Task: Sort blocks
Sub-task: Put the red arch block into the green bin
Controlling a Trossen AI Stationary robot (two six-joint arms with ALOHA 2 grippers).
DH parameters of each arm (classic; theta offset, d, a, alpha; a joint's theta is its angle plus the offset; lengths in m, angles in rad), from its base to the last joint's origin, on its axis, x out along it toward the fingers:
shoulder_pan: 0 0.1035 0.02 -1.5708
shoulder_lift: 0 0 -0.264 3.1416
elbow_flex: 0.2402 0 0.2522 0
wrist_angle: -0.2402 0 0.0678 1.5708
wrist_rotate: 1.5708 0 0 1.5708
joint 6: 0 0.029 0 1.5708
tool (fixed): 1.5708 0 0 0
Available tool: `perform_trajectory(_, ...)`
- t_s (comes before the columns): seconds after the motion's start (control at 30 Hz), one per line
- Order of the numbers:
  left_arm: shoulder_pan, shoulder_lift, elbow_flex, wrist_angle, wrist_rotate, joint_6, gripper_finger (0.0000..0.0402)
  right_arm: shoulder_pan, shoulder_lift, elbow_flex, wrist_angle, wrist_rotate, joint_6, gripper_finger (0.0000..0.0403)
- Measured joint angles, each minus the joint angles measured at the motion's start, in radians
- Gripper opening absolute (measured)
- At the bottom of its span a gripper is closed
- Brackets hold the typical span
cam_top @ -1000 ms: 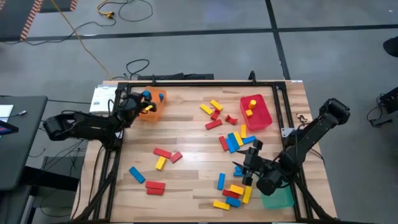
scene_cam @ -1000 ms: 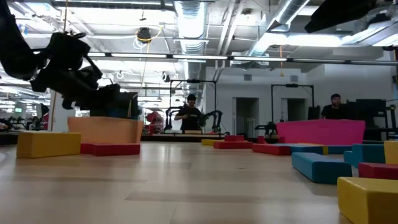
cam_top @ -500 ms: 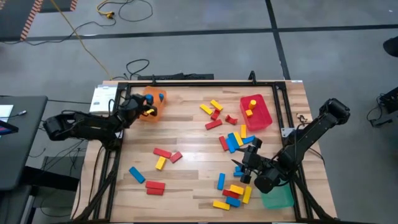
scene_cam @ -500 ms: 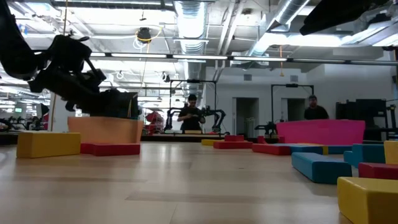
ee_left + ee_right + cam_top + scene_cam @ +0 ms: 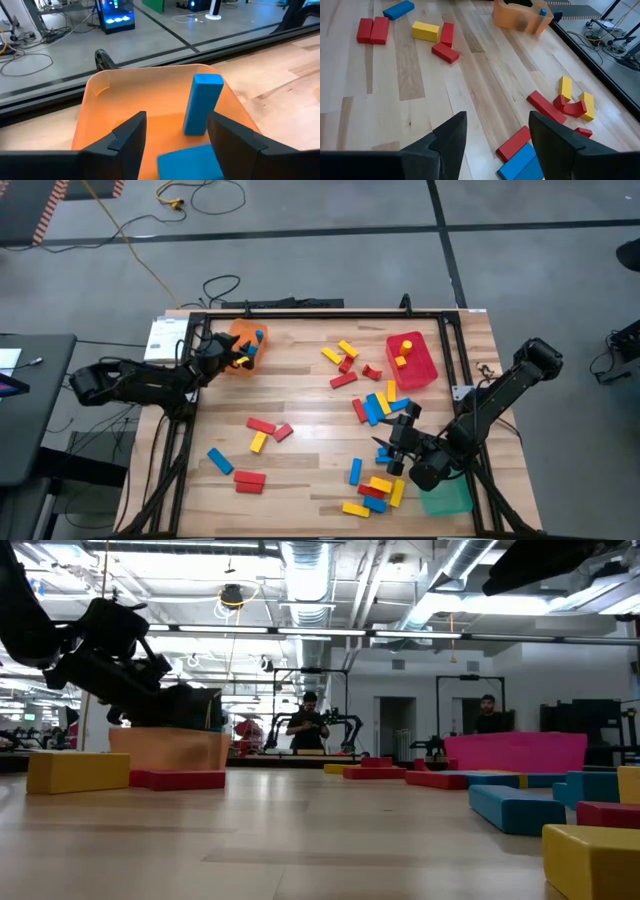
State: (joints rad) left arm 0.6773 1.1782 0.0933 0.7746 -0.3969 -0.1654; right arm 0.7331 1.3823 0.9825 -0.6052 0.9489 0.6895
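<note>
The left gripper (image 5: pixel 232 356) hung over the orange tray (image 5: pixel 105 105) with its fingers apart, holding nothing. Two blue blocks (image 5: pixel 201 105) sat inside that tray, one upright. The right gripper (image 5: pixel 392 452) waited, fingers spread, well away across the table.

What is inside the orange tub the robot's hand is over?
The orange plastic tub holds two blue oblong blocks: one standing blue block against the wall, one lying blue block between the open left gripper's fingers. The fingers hide the near floor.
</note>
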Motion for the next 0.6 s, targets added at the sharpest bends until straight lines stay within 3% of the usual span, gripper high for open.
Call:
perform_trajectory(0.2, -0.027, -0.036, 0.0, 0.001, -0.001, -0.015, 0.0219, 0.003, 0.0, 0.0, 0.0, -0.008, -0.001, 0.023)
perform_trajectory(0.43, -0.106, -0.169, 0.0, -0.001, -0.001, -0.031, 0.022, 0.042, 0.0, 0.0, 0.0, -0.012, -0.014, 0.023)
perform_trajectory(0.6, -0.192, -0.292, 0.0, 0.002, -0.002, -0.042, 0.022, 0.055, 0.0, 0.0, 0.008, -0.099, -0.017, 0.023)
